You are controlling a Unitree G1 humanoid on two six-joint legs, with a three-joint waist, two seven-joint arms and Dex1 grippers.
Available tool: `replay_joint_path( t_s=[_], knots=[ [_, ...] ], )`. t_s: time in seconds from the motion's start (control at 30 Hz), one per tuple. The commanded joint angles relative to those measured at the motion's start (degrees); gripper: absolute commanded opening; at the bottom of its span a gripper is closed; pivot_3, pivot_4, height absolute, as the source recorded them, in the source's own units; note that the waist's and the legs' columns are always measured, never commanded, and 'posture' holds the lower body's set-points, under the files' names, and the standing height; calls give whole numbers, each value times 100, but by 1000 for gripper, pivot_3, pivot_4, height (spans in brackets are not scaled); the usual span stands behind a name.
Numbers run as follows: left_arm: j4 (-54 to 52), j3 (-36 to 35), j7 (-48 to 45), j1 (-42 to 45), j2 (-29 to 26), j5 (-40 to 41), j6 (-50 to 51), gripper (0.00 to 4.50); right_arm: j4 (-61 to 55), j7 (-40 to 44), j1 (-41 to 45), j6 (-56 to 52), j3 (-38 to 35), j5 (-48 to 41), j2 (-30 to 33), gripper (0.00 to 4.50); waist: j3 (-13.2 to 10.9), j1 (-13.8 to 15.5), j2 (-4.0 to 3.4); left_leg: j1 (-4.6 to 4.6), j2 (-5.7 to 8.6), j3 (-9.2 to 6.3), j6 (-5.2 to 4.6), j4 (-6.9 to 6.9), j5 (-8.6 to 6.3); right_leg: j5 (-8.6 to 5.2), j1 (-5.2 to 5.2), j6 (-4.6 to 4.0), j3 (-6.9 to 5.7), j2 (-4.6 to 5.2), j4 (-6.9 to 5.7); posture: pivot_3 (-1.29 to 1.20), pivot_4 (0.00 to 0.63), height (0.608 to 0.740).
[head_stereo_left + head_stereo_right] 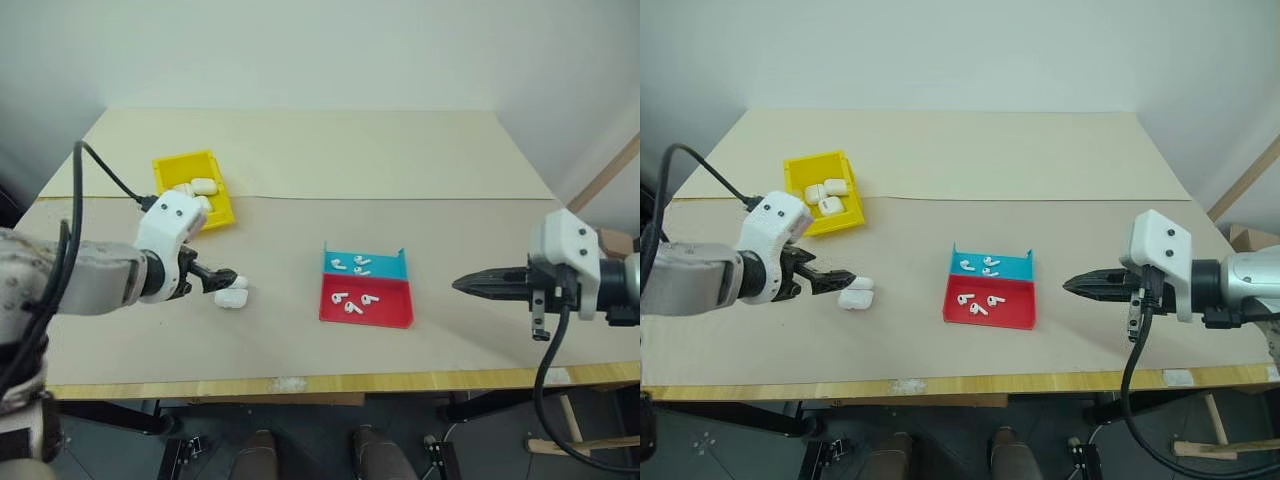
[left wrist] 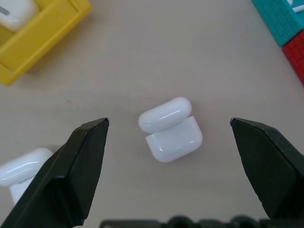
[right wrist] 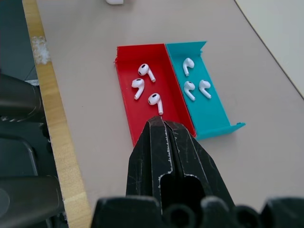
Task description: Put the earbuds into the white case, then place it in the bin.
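We see a white case (image 2: 170, 129), its lid lifted, lying on the tan desk (image 1: 300, 150) with bare surface all around it. Our left hand (image 2: 168, 126) hangs over it with its two black fingers (image 2: 78, 171) spread wide, one to each side of the case and touching nothing. A second open case (image 2: 19, 172) lies just beside one finger. No brand, label or writing can be read on anything.

The yellow bin (image 1: 176, 168) sits near the desk's far left, well apart from the case, with a few closed white cases (image 1: 203, 186) inside.

At the middle of the desk, a flat tray (image 3: 178, 50), half red and half teal, holds six earbuds (image 3: 142, 70), three in each half, near the wooden front edge (image 1: 330, 383).

Our right hand (image 3: 164, 122) hovers by the tray, fingers pressed together and empty, over open desk to the right.
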State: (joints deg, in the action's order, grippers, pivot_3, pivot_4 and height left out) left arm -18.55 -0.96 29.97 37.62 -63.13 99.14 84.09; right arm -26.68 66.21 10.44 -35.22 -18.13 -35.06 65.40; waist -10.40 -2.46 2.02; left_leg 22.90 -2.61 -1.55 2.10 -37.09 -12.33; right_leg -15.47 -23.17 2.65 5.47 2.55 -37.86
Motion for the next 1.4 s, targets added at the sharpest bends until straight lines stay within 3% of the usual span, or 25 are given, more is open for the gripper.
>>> replay_joint_path(
  t_s=[0.03,0.4,0.7,0.93,1.4],
  knots=[
    [90,918,939,189,-270,1386,-1111,4462,-135,-40,-16,-83,-334,-96,96,0,2,25,-5,1,5,1,1,0,0,-1,0,1,1,8,-1,0,150,740],
    [6,1678,2823,195,668,1386,-2090,4462,-188,-118,-87,-269,-329,-124,82,0,3,176,-4,-1,14,6,6,-3,4,0,5,-1,2,8,3,0,150,740],
    [-131,1577,4484,-95,1393,1386,-2476,4462,-188,-41,-187,-350,-441,-125,155,0,4,201,-4,-1,16,4,7,-12,4,1,9,-1,2,8,0,0,150,740],
    [59,1420,4902,-166,1630,1386,-2344,4462,-233,-60,-306,-415,-512,-97,142,0,5,224,-3,-3,19,3,7,-14,5,2,12,-1,2,9,-1,0,150,740],
    [699,1419,4707,24,1839,1386,-1770,4462,-394,-142,-602,-494,-731,-145,95,0,6,262,-2,-1,22,2,8,-16,5,2,12,-1,1,10,1,0,150,740]
  ],
)
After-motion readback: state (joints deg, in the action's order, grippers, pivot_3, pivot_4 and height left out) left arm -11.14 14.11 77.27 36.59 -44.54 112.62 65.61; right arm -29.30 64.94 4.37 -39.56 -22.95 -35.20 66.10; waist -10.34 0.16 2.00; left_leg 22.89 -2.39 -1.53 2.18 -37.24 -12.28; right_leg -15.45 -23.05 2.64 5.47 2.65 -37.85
